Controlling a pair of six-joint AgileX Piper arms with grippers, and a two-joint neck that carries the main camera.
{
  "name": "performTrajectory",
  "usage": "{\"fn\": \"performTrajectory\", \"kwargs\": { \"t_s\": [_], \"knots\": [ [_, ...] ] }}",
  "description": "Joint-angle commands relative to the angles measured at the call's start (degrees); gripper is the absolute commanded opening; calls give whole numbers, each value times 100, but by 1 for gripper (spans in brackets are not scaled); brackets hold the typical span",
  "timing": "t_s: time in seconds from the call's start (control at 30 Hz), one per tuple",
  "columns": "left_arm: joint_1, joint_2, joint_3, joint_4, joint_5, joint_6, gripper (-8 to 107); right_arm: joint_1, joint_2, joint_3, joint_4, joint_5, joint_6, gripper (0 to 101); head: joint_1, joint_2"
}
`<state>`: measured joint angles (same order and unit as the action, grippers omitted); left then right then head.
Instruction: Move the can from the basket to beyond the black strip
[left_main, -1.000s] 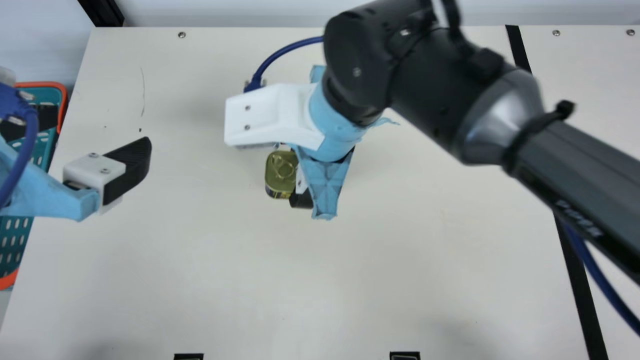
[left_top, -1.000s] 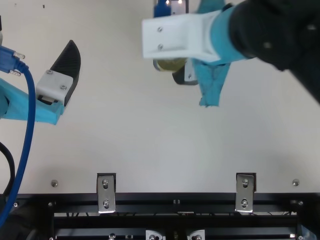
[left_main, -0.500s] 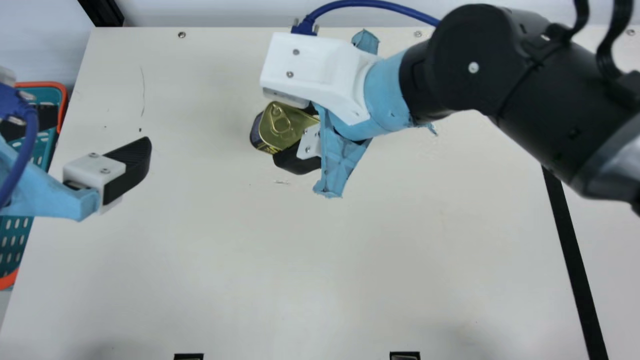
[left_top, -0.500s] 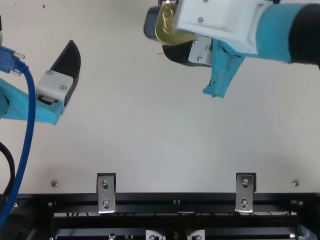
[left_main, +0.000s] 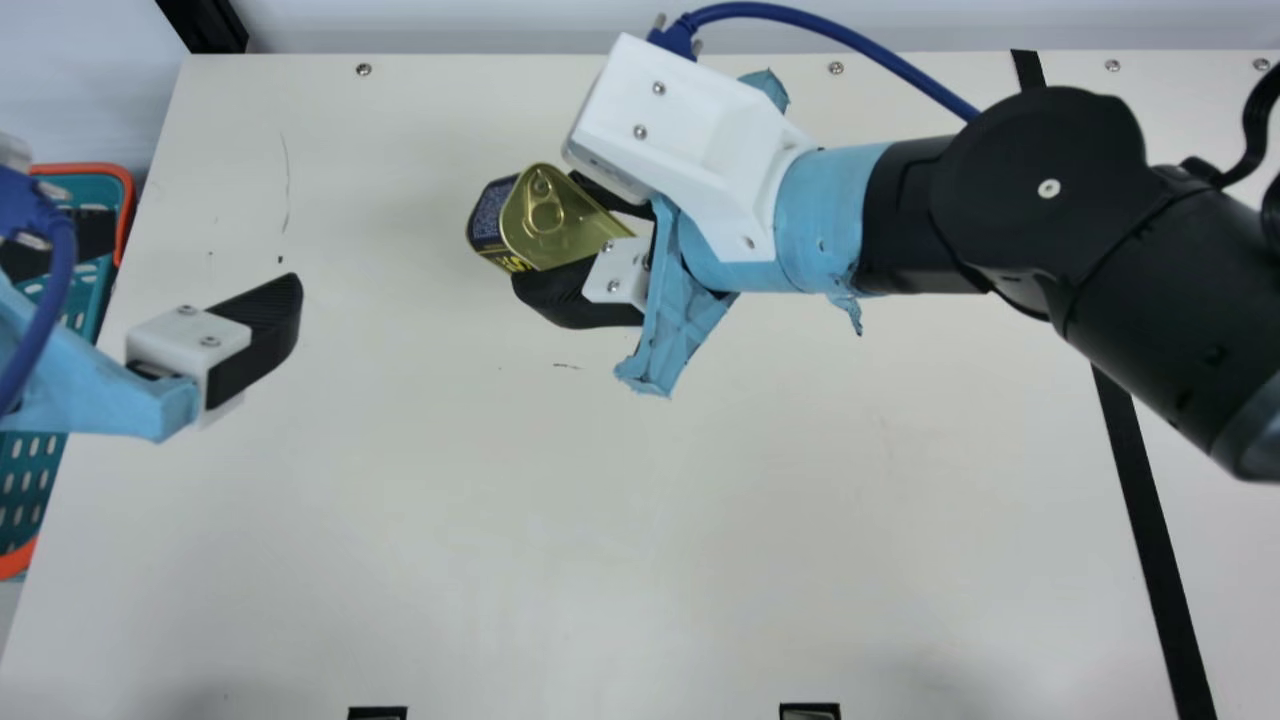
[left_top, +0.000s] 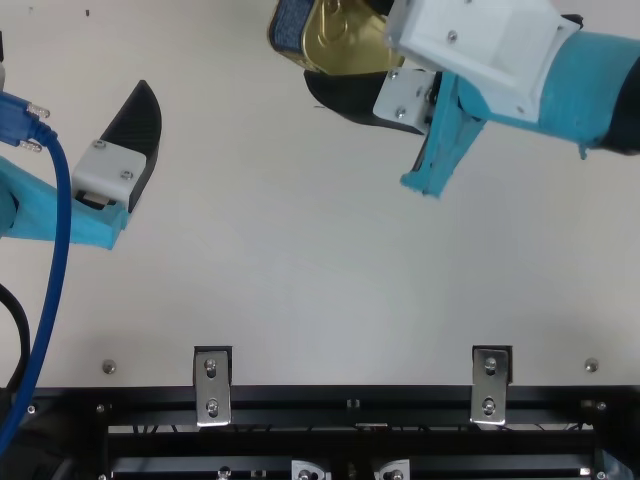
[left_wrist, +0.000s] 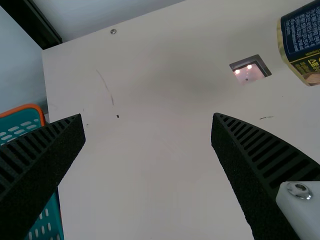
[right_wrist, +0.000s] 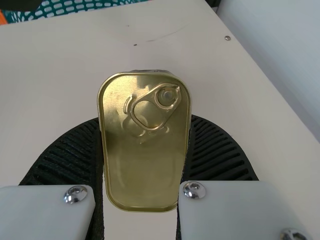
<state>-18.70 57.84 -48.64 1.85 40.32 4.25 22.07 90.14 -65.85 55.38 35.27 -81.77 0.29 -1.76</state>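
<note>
Broad tabletop (left_main: 600, 520) between can (left_main: 556, 222) and strip (left_main: 1150, 530)

The can's lid (left_main: 552, 222) is gold, its label (left_main: 489, 212) navy.

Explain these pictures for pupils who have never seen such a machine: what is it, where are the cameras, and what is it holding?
Two robot arms share a cream table. The main view comes from the neck between them, the top view from above, each wrist view from an arm's wrist. The right hand holds a gold-lidded can between two black fingers; the left hand is open and empty. In the main view, a black strip lies on the table at right and a teal basket sits at the left.
</note>
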Motion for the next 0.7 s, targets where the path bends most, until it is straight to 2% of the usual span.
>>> {"fn": "performTrajectory", "kwargs": {
  "t_s": [0.0,0.27,0.67],
  "knots": [
    [0,0,0,0,0,0,90,-71,52,5,459,69,-256,0,-36,-10],
    [0,0,0,0,0,0,90,-352,393,-81,1162,210,-897,0,-36,-10],
    [0,0,0,0,0,0,90,-687,1080,-363,1947,420,-1704,0,-36,-10]
  ]
}}
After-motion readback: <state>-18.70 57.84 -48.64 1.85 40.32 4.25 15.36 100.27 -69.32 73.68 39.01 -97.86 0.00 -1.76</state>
